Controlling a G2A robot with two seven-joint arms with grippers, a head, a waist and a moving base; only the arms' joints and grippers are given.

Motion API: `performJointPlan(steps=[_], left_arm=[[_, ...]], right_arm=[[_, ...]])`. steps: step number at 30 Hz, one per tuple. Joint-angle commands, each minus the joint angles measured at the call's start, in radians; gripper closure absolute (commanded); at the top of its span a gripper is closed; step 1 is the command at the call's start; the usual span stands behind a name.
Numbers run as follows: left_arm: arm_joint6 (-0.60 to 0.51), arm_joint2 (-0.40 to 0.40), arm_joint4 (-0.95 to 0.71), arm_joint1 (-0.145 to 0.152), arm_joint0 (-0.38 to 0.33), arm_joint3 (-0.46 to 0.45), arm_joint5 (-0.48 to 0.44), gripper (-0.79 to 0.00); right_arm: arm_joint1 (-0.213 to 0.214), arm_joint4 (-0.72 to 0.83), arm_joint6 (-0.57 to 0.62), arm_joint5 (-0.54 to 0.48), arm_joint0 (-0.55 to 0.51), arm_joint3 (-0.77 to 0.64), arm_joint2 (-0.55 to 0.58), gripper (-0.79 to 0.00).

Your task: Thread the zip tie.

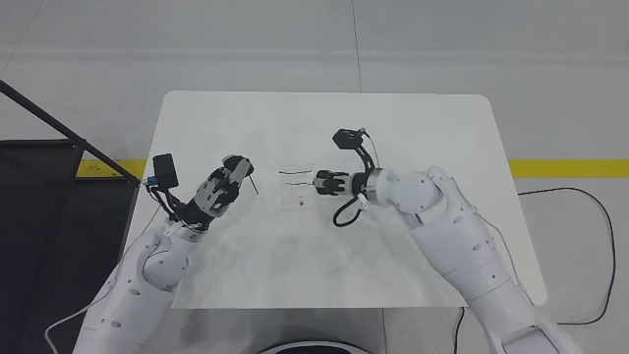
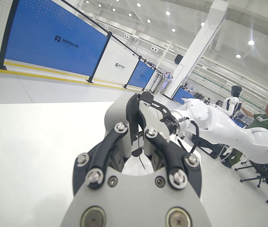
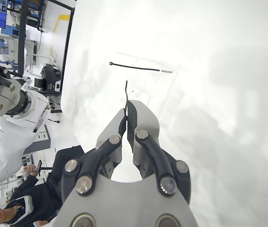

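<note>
My left gripper (image 1: 239, 169) (image 2: 138, 109) hangs over the left part of the white table (image 1: 413, 128), shut on a thin black zip tie (image 2: 139, 142) whose tail (image 1: 254, 185) pokes out to one side. My right gripper (image 1: 316, 184) (image 3: 127, 112) is near the table's middle, shut on another black zip tie (image 3: 126, 90) whose free end sticks out past the fingertips. A third zip tie (image 3: 136, 67) lies flat on the table just beyond that end, its head toward the left arm.
A clear plastic sheet or tray (image 1: 295, 187) lies between the two grippers, under the loose tie. A black cable (image 1: 346, 214) loops off the right wrist. A dark fence panel (image 1: 39, 216) stands past the table's left edge.
</note>
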Motion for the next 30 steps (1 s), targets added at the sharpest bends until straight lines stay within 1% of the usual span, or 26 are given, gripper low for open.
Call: performJointPlan(steps=[1,4,7,14,19,21,24,30], left_arm=[[0.000,0.000,0.000,0.000,0.000,0.000,0.000,0.000],[-0.006,-0.004,0.003,-0.002,0.009,-0.021,0.035,0.000],[0.013,-0.010,0.026,-0.005,0.018,-0.033,0.057,0.000],[0.111,0.005,0.149,-0.017,0.029,-0.034,0.119,0.000],[0.180,0.033,0.252,-0.027,0.023,-0.015,0.182,0.000],[0.205,0.045,0.286,-0.032,0.020,-0.007,0.207,0.000],[0.208,0.047,0.291,-0.032,0.020,-0.005,0.211,0.000],[0.208,0.047,0.291,-0.032,0.020,-0.005,0.211,0.000]], right_arm=[[0.005,0.007,-0.004,-0.003,-0.020,-0.029,0.016,0.000],[0.014,0.026,-0.009,-0.008,-0.056,-0.078,0.046,0.000],[0.024,0.047,-0.018,-0.013,-0.100,-0.132,0.081,0.000],[0.050,0.111,-0.032,-0.054,-0.235,-0.282,0.171,0.000],[0.064,0.191,-0.010,-0.079,-0.313,-0.350,0.229,0.000],[0.068,0.243,0.010,-0.084,-0.332,-0.359,0.246,0.000],[0.073,0.295,0.037,-0.079,-0.344,-0.360,0.267,0.000],[0.073,0.295,0.037,-0.079,-0.344,-0.360,0.267,0.000]])
